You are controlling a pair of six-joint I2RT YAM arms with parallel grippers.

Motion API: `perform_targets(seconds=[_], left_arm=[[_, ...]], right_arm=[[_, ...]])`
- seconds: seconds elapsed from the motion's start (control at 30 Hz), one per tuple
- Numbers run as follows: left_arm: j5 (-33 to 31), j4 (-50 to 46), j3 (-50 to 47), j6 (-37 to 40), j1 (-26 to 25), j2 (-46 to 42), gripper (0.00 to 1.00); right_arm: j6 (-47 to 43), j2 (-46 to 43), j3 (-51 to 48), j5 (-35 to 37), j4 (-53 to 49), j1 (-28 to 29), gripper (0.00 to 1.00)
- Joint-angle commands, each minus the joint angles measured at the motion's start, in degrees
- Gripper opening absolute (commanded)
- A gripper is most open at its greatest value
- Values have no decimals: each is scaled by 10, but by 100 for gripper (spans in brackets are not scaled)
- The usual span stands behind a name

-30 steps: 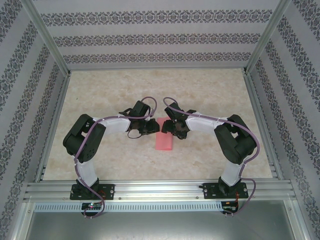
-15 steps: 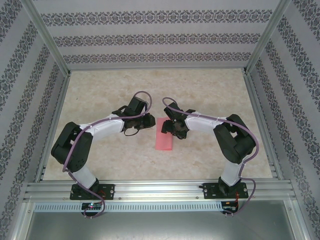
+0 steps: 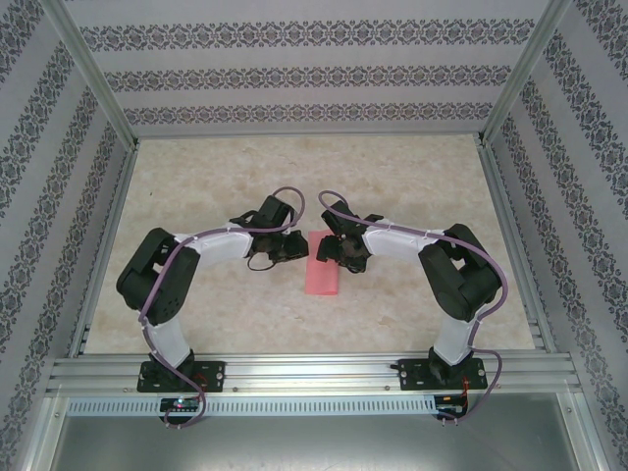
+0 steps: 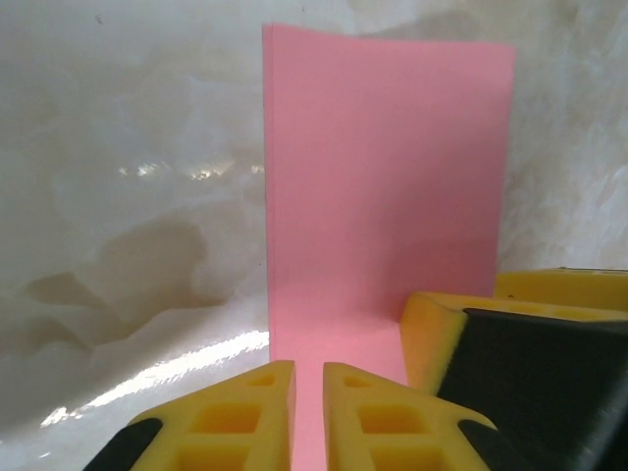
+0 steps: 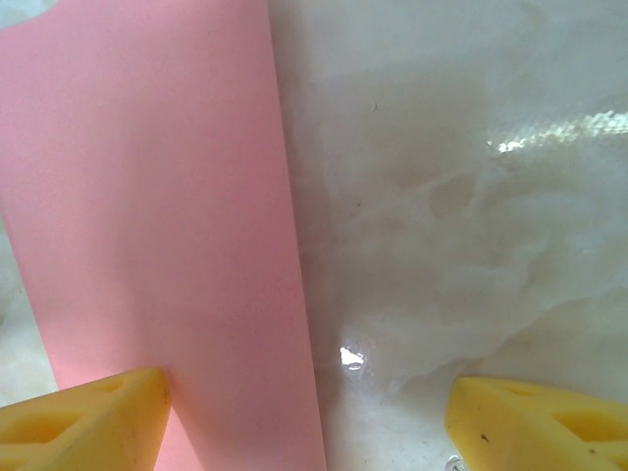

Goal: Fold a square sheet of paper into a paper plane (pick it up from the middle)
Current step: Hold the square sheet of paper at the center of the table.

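The sheet of paper (image 3: 323,275), folded to a narrow pink rectangle, lies flat on the surface (image 3: 402,177) between both arms. Left end effector (image 4: 308,371): clenched, fingertips almost meeting over the sheet's near edge, no grasp evident. Right end effector (image 5: 309,383): released, spread wide across the sheet's long edge, one finger over paper, the other over bare surface.

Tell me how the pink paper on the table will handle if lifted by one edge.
The thin pink paper rectangle lies flat with crisp edges, so it is probably very light and would likely droop when lifted by one edge. The glossy marble-look tabletop shows glare, so a push may slide it rather than buckle it.
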Motion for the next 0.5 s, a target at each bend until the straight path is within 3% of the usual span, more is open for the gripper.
perform_targets(seconds=[0.0, 0.2, 0.47], left_arm=[[31, 13, 24, -5, -12, 19, 11], [38, 9, 36, -8, -18, 40, 0], [50, 16, 36, -10, -20, 58, 0]], right_arm=[[1, 77, -41, 9, 21, -2, 79], [2, 77, -40, 9, 20, -2, 79], [4, 76, -42, 9, 20, -2, 79]])
